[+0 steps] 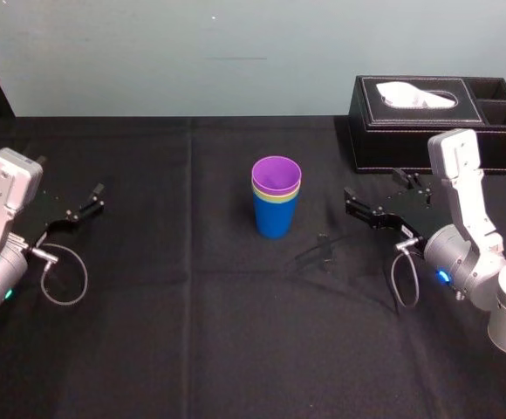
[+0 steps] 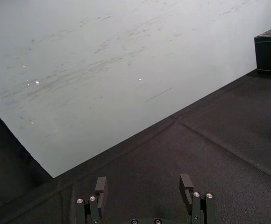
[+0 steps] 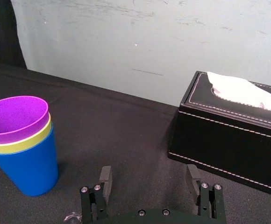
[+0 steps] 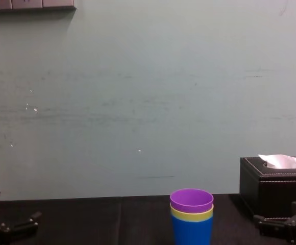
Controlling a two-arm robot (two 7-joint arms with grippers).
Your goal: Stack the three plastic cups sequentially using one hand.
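The three plastic cups stand nested in one upright stack at the table's middle: the blue cup [image 1: 276, 216] outermost, the yellow-green cup's rim [image 1: 276, 198] above it, the purple cup [image 1: 276, 176] innermost on top. The stack also appears in the right wrist view [image 3: 22, 144] and the chest view [image 4: 191, 217]. My right gripper [image 1: 377, 199] hovers to the right of the stack, apart from it, open and empty, with its fingers [image 3: 105, 179] spread. At the table's left, my left gripper [image 1: 78, 208] rests open and empty, its fingers [image 2: 100, 188] wide apart.
A black tissue box [image 1: 427, 109] with a white tissue stands at the back right, just behind my right gripper. A pale wall [image 4: 138, 102] rises behind the black-clothed table [image 1: 192, 349]. Loose cables loop beside both wrists.
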